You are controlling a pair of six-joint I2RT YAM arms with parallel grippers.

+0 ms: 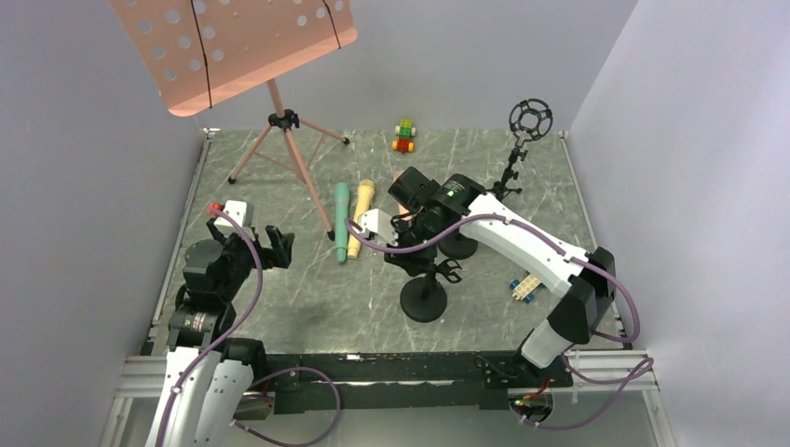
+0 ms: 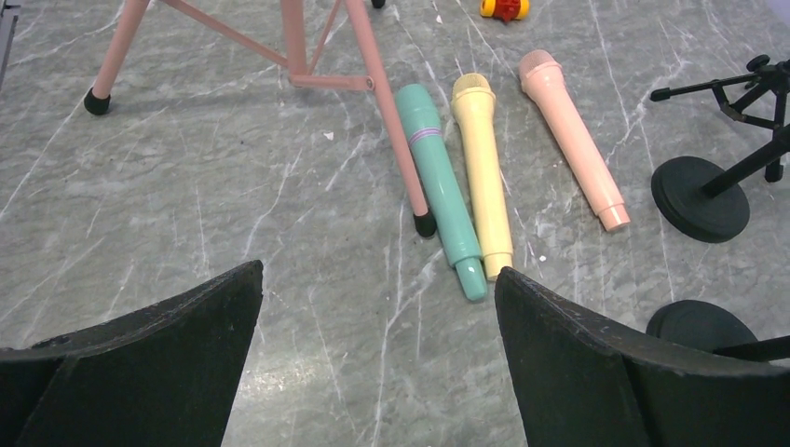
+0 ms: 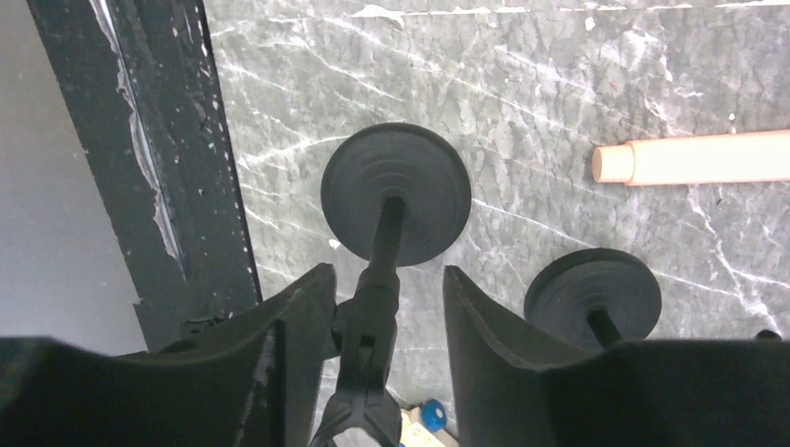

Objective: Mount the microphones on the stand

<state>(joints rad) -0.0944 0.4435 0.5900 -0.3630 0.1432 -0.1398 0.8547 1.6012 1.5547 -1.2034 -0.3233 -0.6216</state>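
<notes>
Positioning step: right claw (image 3: 387, 279) spread astride stand stem (image 3: 389, 219); left claw (image 2: 377, 270) spread (idle). Next: grasp stand stem.

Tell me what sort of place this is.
Probably a lab robot test cell, not a real stage: a grey marble-patterned tabletop boxed in by plain pale walls, with staged props, a pink perforated music stand and three pastel plastic microphones lying flat.

Matt plastic: teal microphone (image 2: 442, 191), yellow microphone (image 2: 486, 177), pink microphone (image 2: 573, 140). Smooth, marble-veined grey: tabletop (image 2: 186, 186). Matt black, ridged, possibly metal: microphone-stand base (image 3: 429, 172).
</notes>
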